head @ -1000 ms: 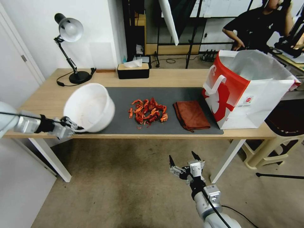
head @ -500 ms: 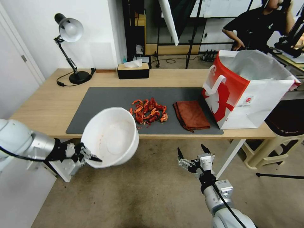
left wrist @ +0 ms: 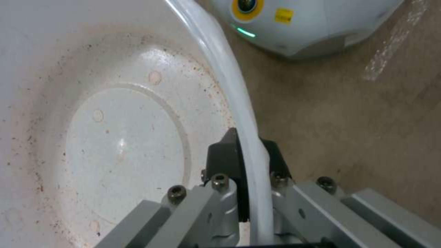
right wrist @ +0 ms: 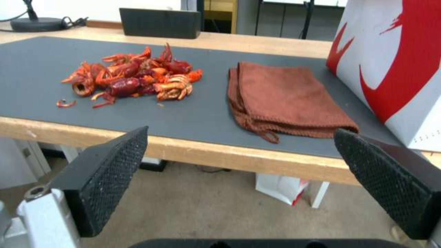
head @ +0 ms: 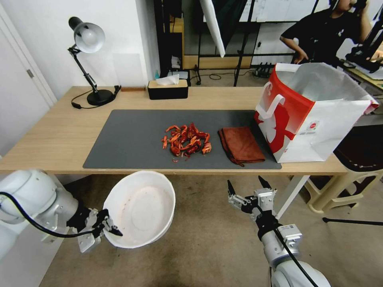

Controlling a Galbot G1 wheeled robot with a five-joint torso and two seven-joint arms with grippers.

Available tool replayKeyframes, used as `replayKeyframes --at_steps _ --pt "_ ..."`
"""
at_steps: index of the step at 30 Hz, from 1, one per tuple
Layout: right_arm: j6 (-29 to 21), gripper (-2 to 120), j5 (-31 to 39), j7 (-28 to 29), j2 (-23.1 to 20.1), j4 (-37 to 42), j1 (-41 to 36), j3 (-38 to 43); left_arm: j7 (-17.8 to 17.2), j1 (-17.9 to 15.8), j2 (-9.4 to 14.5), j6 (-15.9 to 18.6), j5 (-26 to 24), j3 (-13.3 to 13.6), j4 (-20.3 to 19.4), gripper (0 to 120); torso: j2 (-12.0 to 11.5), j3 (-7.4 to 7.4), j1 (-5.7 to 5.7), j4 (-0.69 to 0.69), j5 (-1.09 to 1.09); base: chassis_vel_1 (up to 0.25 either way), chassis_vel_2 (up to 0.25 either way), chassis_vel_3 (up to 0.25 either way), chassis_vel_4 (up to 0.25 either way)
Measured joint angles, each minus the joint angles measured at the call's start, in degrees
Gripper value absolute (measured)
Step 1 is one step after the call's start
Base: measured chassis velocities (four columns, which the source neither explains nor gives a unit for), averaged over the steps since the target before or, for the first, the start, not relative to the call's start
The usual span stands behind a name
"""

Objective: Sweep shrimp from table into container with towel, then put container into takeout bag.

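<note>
While its outer wall hides one finger, the left gripper pinches the rim of the round white plastic container, held below the light-wood table. The glossy red-orange shrimp heap and rust-brown towel lie on the mat, beyond the right gripper, whose fingers are spread apart.

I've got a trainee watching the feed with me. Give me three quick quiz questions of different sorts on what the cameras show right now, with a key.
1. True or false: the left gripper is clamped on the rim of the white container.
2. Multiple choice: where is the container? A) on the grey mat B) inside the takeout bag C) below the front edge of the table, over the floor.
3. Fill in: on the mat, the rust-brown towel lies between the shrimp and the ____.

Key
1. True: the left wrist view shows a finger on each side of the rim.
2. C.
3. Takeout bag. The right gripper, open, waits short of the table edge in front of the towel.
</note>
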Motion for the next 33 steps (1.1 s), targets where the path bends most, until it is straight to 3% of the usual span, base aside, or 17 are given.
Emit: replayKeyframes --at_steps 7,8,10,16,18,22,24,26,29,30,33 --pt "-0.79 100 0.27 0.03 -0.74 1.46 0.63 -0.75 -1.82 -0.95 -5.44 -0.96 4.91 3.98 7.86 0 0.00 0.00 0.00 0.02 0.00 0.000 0.000 0.000 0.000" --pt "-0.79 100 0.27 0.03 -0.74 1.46 0.63 -0.75 -1.82 -0.95 -5.44 -0.96 4.91 3.98 7.86 0 0.00 0.00 0.00 0.02 0.00 0.000 0.000 0.000 0.000" --pt "-0.96 100 0.37 0.02 -0.97 2.29 0.53 -0.76 -2.73 -2.96 -7.26 -0.57 6.34 6.48 9.74 0 0.00 0.00 0.00 -0.01 -0.01 0.000 0.000 0.000 0.000" --pt "-1.19 100 0.38 0.02 -0.99 3.05 0.53 -1.01 -4.13 -5.95 -8.70 0.20 8.90 10.13 11.03 0 0.00 0.00 0.00 0.00 -0.01 0.000 0.000 0.000 0.000" --pt "-1.34 100 0.31 0.01 -0.80 3.25 0.63 -1.23 -5.74 -9.18 -9.45 0.43 10.36 12.93 12.15 0 0.00 0.00 0.00 0.00 0.00 0.000 0.000 0.000 0.000" --pt "-1.38 100 0.21 0.01 -0.70 3.25 0.76 -1.40 -7.62 -12.11 -9.73 0.49 11.35 15.03 13.08 0 0.00 0.00 0.00 0.00 0.00 0.000 0.000 0.000 0.000" --pt "-1.39 100 0.06 0.01 -0.53 2.95 0.92 -1.52 -9.26 -16.13 -10.13 0.45 12.56 17.97 14.33 0 0.00 0.01 0.00 0.00 0.00 0.000 0.000 0.000 0.000" --pt "-1.38 100 0.04 0.01 -0.49 2.85 0.96 -1.55 -9.43 -16.93 -10.20 0.43 12.82 18.61 14.57 0 0.00 0.01 0.00 0.00 0.00 0.000 0.000 0.000 0.000" --pt "-1.39 100 -0.10 0.02 -0.30 2.42 1.20 -1.60 -9.72 -20.93 -10.75 0.35 13.36 22.53 15.91 0 0.00 0.01 0.00 -0.01 0.00 0.000 0.000 0.000 0.000" --pt "-1.39 100 -0.10 0.02 -0.30 2.42 1.20 -1.60 -9.72 -20.93 -10.75 0.35 13.36 22.53 15.91 0 0.00 0.01 0.00 -0.01 0.00 0.000 0.000 0.000 0.000" --pt "-1.50 100 -0.21 0.06 -0.11 2.01 1.69 -1.61 -9.64 -23.80 -11.74 0.35 13.85 26.60 16.90 0 0.00 0.01 0.00 0.00 0.00 0.000 0.000 0.000 0.000"
